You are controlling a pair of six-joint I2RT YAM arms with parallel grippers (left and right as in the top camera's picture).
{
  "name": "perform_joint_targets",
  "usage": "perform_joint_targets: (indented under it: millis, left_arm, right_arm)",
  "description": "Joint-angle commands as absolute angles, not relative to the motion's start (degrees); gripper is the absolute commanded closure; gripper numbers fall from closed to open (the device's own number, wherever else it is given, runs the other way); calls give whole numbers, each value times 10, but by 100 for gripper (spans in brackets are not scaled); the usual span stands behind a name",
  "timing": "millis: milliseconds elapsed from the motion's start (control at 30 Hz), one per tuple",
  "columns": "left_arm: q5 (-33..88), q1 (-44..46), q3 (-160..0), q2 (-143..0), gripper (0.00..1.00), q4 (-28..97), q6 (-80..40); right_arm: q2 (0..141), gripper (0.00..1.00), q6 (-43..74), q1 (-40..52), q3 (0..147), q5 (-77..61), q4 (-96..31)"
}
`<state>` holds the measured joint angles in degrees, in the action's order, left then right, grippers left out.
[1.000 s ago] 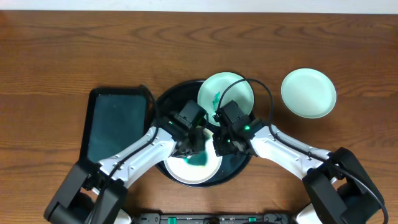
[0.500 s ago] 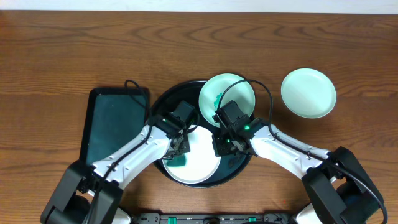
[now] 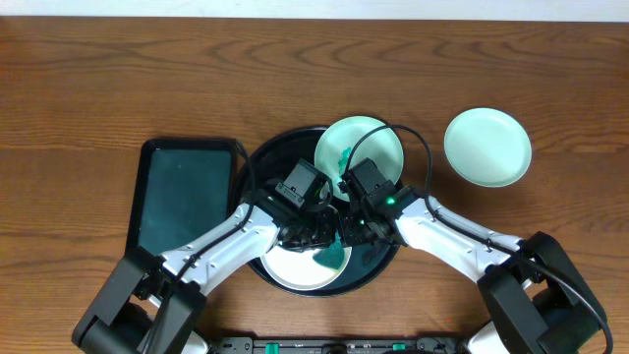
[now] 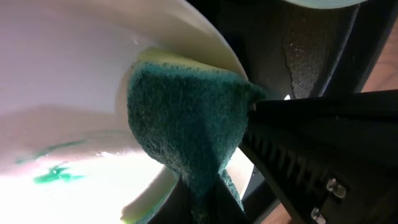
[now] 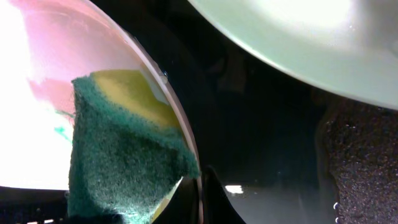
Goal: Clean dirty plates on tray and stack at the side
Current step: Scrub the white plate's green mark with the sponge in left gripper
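The white plate [image 3: 295, 267] lies in the front of the round black tray [image 3: 270, 162]. My left gripper [image 3: 316, 239] is shut on a green sponge [image 3: 331, 258] and presses it on the plate's right edge. In the left wrist view the sponge [image 4: 186, 124] covers the plate's rim [image 4: 62, 81], and a green smear [image 4: 56, 176] shows on the plate. My right gripper [image 3: 348, 232] is shut on the white plate's rim [image 5: 180, 124]. A mint plate [image 3: 366, 146] with a green smear leans on the tray's back rim. A clean mint plate [image 3: 487, 146] sits on the wood table to the right.
A rectangular black tray [image 3: 187, 197] lies on the table left of the round tray. Both arms cross over the front of the round tray. Bare wood tabletop [image 3: 314, 69] runs along the back.
My left gripper swept the sponge to the plate's left side and back across to its right edge. The right gripper has held still on the rim.
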<state>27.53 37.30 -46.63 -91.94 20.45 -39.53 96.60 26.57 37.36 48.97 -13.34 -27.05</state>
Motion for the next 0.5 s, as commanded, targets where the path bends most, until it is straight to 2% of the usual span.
perform_joint_targets:
  millis: [0,267,467]
  left_arm:
    - [269,377,-463,-925,93,216,-414]
    - [42,364,-463,-925,93,372,-423]
    - [-75,339,-464,-925,93,407,-423]
  right_arm:
    - [972,99,268,371,490,-130,-276]
    - [972,99,268,371,490,-130,-277]
    - [972,99,268,371,490,-131,-277]
